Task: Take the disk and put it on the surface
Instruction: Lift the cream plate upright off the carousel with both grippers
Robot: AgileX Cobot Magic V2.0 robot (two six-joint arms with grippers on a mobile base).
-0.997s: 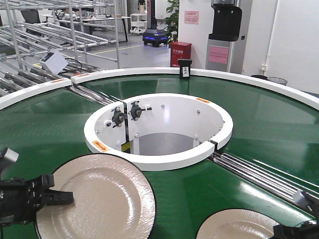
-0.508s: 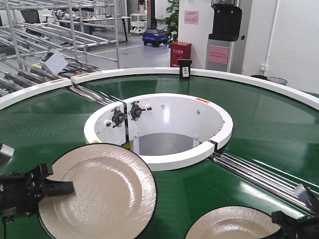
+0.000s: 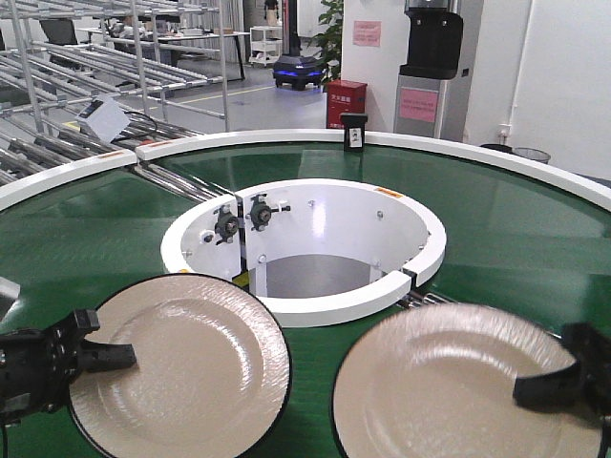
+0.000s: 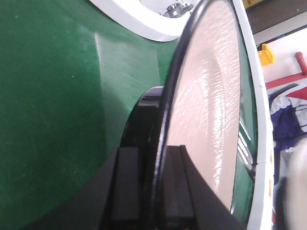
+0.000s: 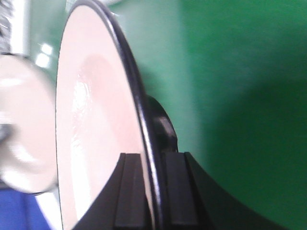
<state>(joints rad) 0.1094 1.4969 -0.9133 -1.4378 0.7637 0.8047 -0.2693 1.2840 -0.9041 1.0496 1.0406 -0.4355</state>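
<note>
**Items.** Two disks, cream face with a thin dark rim.
- Left disk (image 3: 181, 367): over the green belt (image 3: 516, 229), at 7 o'clock from the white ring (image 3: 305, 310).
- Right disk (image 3: 439, 382): at 5 o'clock from the ring, blurred.
- The right disk is clear of the belt; whether the left is cannot be told.
- The surface is in view.

**Hold.**
- Left gripper (image 3: 115, 358): jaws clamped across its disk's rim at 9 o'clock.
- Right gripper (image 3: 530, 391): jaws clamped across its disk's rim at 3 o'clock.

**Handling (judged).**
- The disks look like glazed ceramic: stiff, brittle and fairly heavy, with a slick face.
- The rim is the only edge to take.
- Held at one side, the far edge may sag or slip, so keep each disk level and set it down softly.

**Writing.**
- Black-framed sign (image 3: 354, 131) at 12 o'clock: a mark, too small to read.
- Orange stickers (image 3: 194, 280) on the ring: illegible.
- Pink notices (image 3: 417, 105) behind: illegible.
</note>
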